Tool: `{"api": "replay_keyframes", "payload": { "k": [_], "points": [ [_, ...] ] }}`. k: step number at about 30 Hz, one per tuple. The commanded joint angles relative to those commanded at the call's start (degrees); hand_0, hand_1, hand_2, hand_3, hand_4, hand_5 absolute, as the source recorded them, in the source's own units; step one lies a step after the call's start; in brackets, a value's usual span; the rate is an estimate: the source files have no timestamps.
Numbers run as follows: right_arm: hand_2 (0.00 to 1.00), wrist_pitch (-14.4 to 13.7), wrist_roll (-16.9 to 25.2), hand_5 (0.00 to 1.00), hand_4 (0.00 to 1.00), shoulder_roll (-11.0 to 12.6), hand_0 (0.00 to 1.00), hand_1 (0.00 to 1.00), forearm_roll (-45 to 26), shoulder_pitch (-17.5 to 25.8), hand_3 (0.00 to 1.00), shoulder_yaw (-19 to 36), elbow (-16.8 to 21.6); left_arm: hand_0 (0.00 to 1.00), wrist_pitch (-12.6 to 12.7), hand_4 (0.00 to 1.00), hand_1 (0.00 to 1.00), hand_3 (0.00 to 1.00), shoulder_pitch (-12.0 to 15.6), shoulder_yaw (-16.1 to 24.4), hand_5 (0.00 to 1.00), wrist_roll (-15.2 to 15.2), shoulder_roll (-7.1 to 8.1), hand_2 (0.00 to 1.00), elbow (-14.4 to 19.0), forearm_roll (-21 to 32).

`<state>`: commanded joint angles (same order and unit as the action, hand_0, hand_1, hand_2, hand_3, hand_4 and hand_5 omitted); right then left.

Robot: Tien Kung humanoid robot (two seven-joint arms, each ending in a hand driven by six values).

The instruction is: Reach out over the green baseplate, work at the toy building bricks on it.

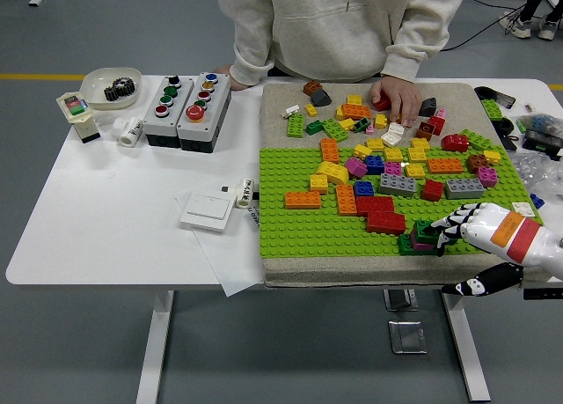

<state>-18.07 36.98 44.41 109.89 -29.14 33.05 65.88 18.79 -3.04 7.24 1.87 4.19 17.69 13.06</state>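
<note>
Your right hand [479, 225] comes in low from the right edge, white-shelled, its fingertips [447, 229] resting against a small dark green brick [425, 231] that sits on a magenta piece at the near right edge of the green baseplate [290, 224]. It reads as a touch on that brick, though how firm the contact is cannot be told from above. To do this step well, set the fingers square on the brick's sides and move it straight up or down along the studs; a sideways pull would likely tilt it or drag the red bricks [383, 221] just beside it. Farther out, loose bricks crowd the plate's middle and the beige mat [281, 100] under it. Across the desk [106, 210], a person's hand [398, 98] rests among them.
</note>
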Motion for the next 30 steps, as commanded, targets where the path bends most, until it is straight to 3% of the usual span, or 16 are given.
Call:
{"api": "replay_keyframes", "payload": {
  "k": [30],
  "points": [
    [0.656, 0.02, 0.00, 0.713, 0.944, 0.31, 0.669, 0.639, -0.08, -1.52, 0.535, -0.60, 1.11, 0.628, -0.13, 0.600, 0.736, 0.562, -0.24, -0.46, 0.610, 0.34, 0.00, 0.718, 0.02, 0.74]
  ]
}}
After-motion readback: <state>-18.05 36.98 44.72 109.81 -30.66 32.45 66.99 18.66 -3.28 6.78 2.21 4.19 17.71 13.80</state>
